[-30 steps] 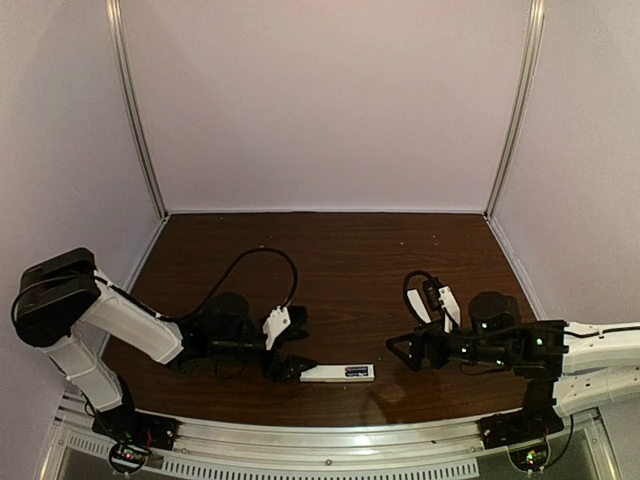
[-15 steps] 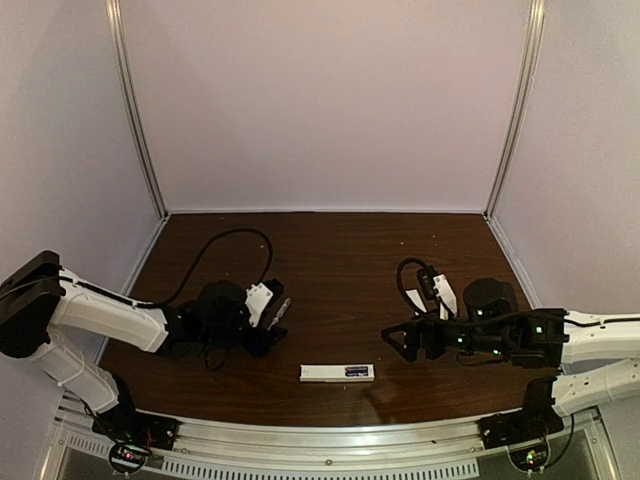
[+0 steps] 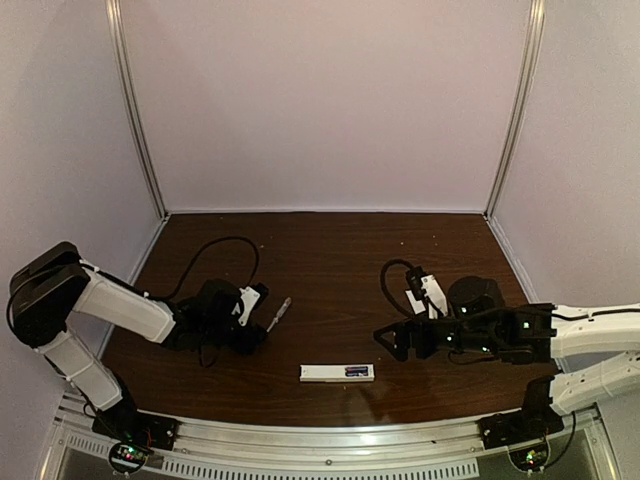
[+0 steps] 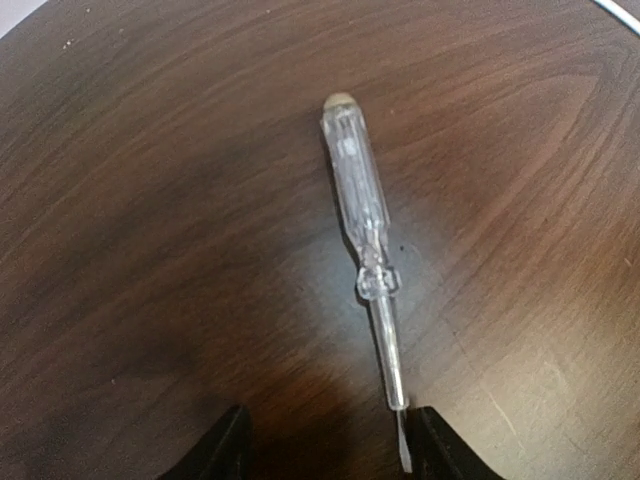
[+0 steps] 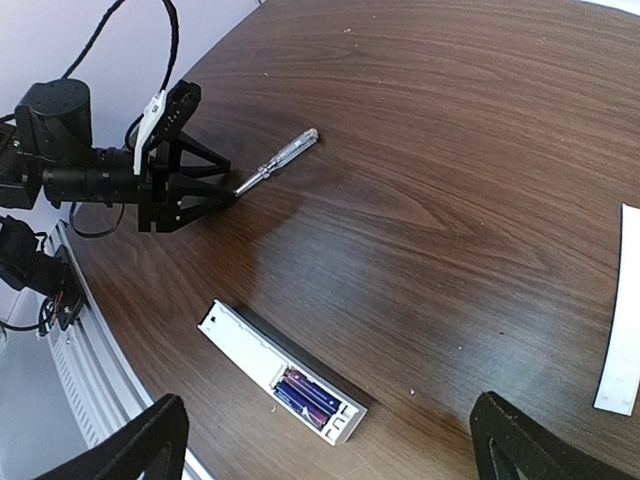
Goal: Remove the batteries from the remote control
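Observation:
The remote control [image 3: 337,372] lies near the table's front edge with its recess facing up. In the right wrist view the remote control [image 5: 250,350] holds two bluish-purple batteries [image 5: 310,393] side by side; the batteries [image 3: 355,371] show as a dark patch from above. My right gripper [image 5: 330,460] is open and empty above and to the right of the remote [image 3: 392,340]. My left gripper [image 4: 330,450] is open, low over the table at the left [image 3: 257,320]. The tip of a clear-handled screwdriver [image 4: 360,200] lies on the wood between its fingers, next to the right one.
The screwdriver [image 3: 278,311] lies left of centre, beyond the remote's left end. A flat white cover strip [image 5: 620,320] lies on the wood at the right edge of the right wrist view. The left arm's black cable [image 3: 225,250] loops over the table behind it.
My left gripper has pulled back from the remote's left end to the left and let go of the screwdriver, which now lies on the table. My right gripper has moved slightly left.

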Motion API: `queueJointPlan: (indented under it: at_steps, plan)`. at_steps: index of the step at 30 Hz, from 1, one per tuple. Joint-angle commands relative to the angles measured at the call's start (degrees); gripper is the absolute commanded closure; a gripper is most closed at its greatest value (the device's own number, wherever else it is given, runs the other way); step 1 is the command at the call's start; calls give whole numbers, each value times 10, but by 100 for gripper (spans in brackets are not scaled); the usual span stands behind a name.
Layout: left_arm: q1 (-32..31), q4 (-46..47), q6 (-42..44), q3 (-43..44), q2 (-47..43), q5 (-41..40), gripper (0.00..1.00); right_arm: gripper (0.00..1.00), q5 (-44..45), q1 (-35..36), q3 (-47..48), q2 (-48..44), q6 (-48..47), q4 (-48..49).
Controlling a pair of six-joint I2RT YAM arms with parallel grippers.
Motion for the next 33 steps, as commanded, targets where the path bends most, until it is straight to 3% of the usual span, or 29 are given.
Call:
queueJointPlan:
  at_steps: [1,8,13,17,23,33]
  plan:
    - [2,37,3,10,32,17,45,0,5,-1,13,18,4,8]
    - [1,62,10,24,61,57,47,0,8,-1,2,31,5,20]
    - [1,56,22,59,94,59,56,0,12,-1,-2,26,6,19]
    - [1,51,27,78,122,43,68,0,16,-1,-12,16,12,21]
    - [0,61,46,71,112,51,99,0,18,-1,-23,0,22,26]
    - [-3,143,84,16,34,119,100,0,25,-1,-22,-21,49,28]
